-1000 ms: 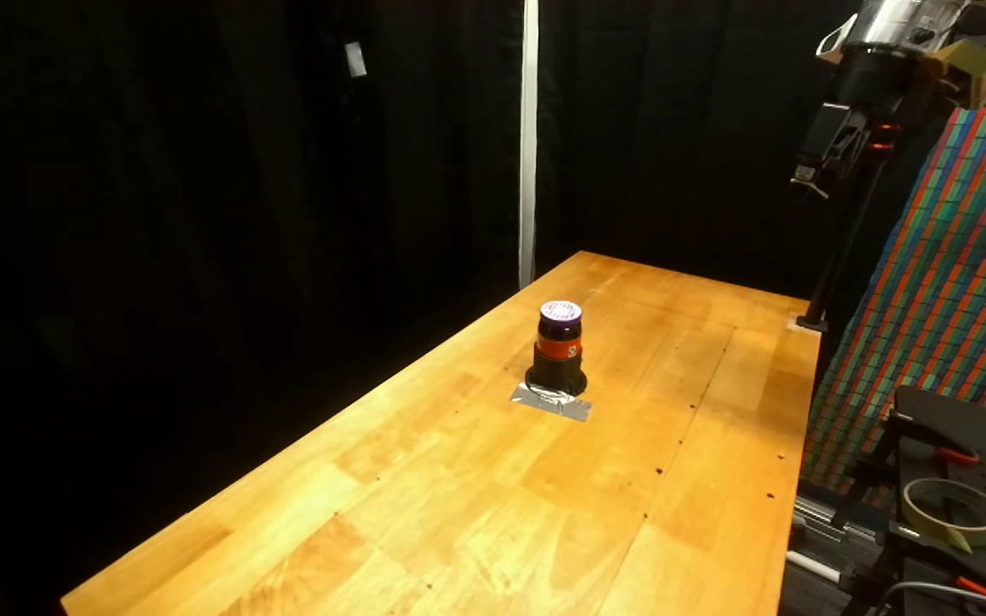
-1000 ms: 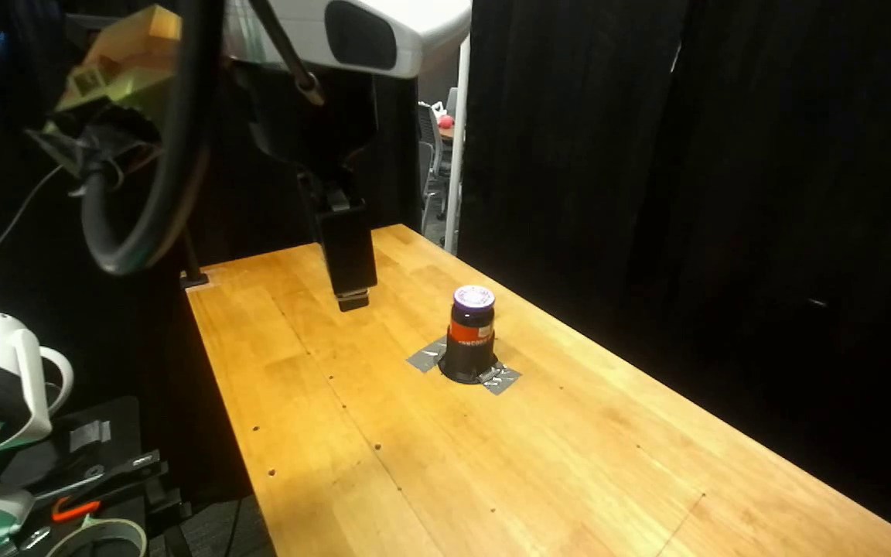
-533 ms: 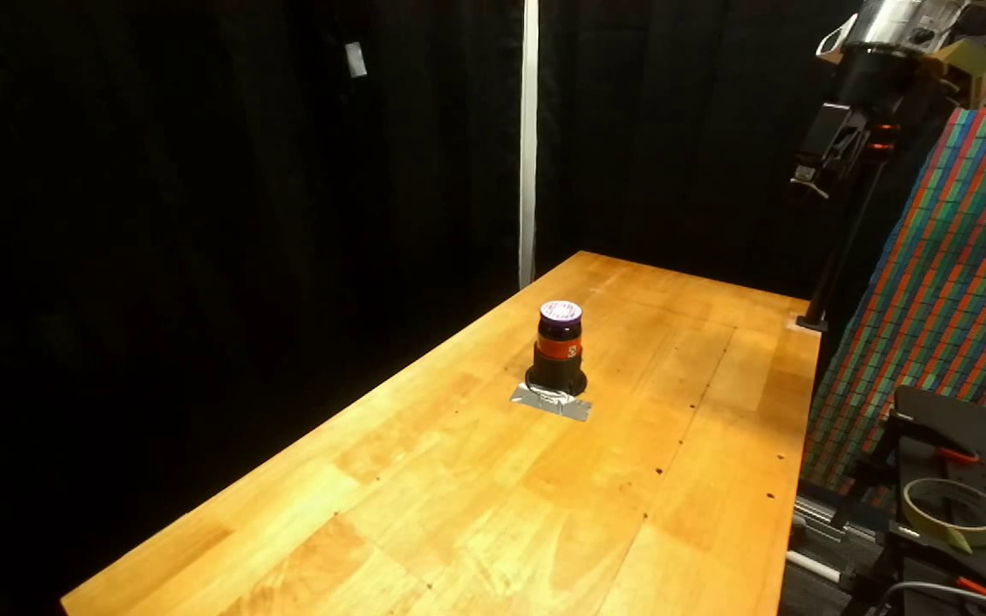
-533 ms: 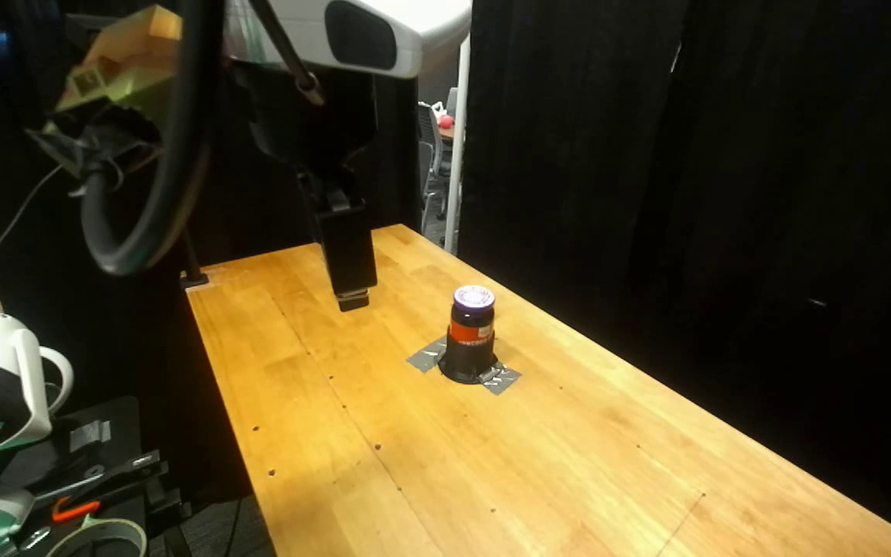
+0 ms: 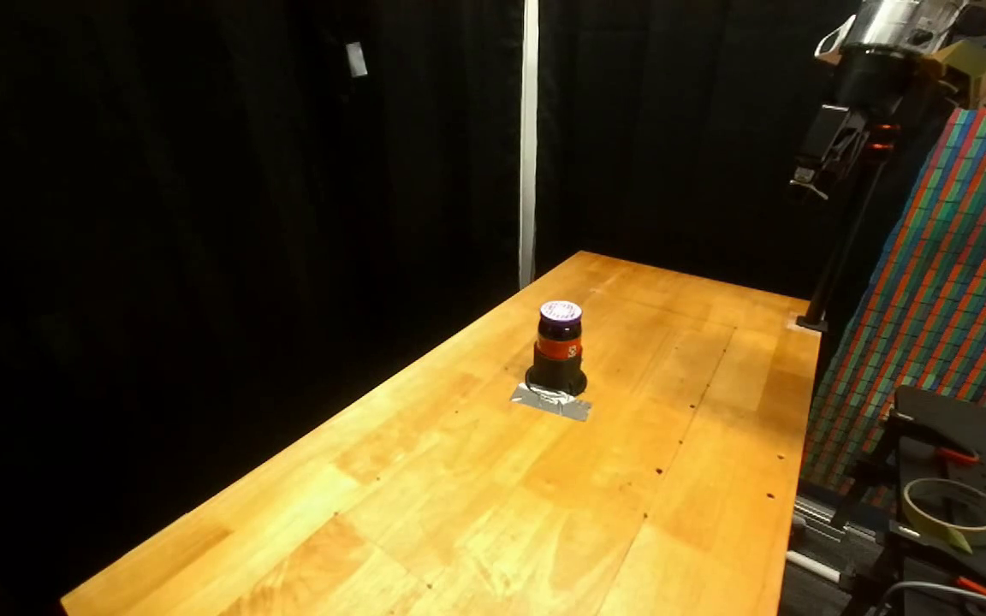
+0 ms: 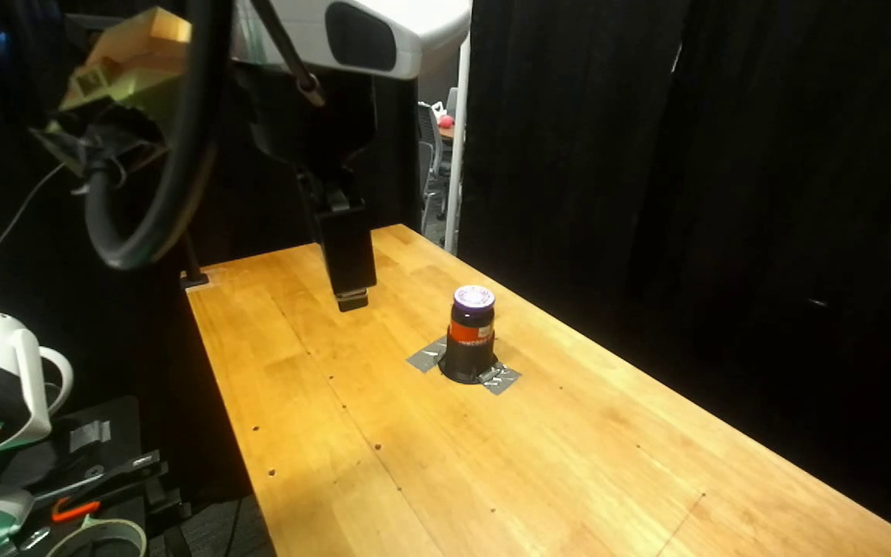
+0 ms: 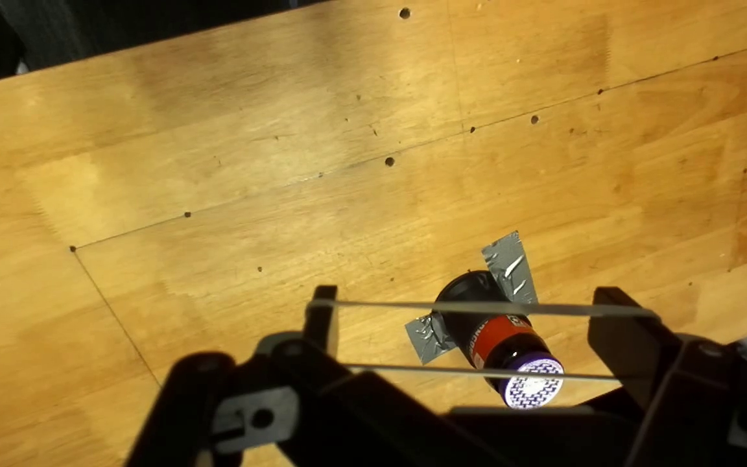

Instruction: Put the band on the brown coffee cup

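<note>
A dark, nearly black jar with a purple-white lid, the brown coffee cup [image 5: 560, 328], stands upright in a black holder [image 6: 467, 363] on the wooden table. The cup shows in an exterior view [image 6: 472, 316] and in the wrist view [image 7: 519, 343]. An orange-red label [image 7: 500, 334] wraps it. A pale elastic loop, the band [image 7: 395, 304], is stretched around both fingers of my gripper [image 7: 471, 302]; its two strands cross the wrist view in front of the cup. The gripper [image 6: 353, 298] is open, above the table and apart from the cup. The band shows as a thin pale line at the fingertips in both exterior views.
Silver tape strips [image 7: 509, 269] fix the holder to the table [image 5: 493, 479]. A black post [image 5: 814, 321] stands at a far table corner. A side shelf [image 5: 964, 419] with a tape roll [image 5: 912, 513] lies beside the table. Black curtains [image 6: 693, 193] hang along it.
The cable and camera mount beside the wrist have shifted very slightly. The gripper and the cup look the same.
</note>
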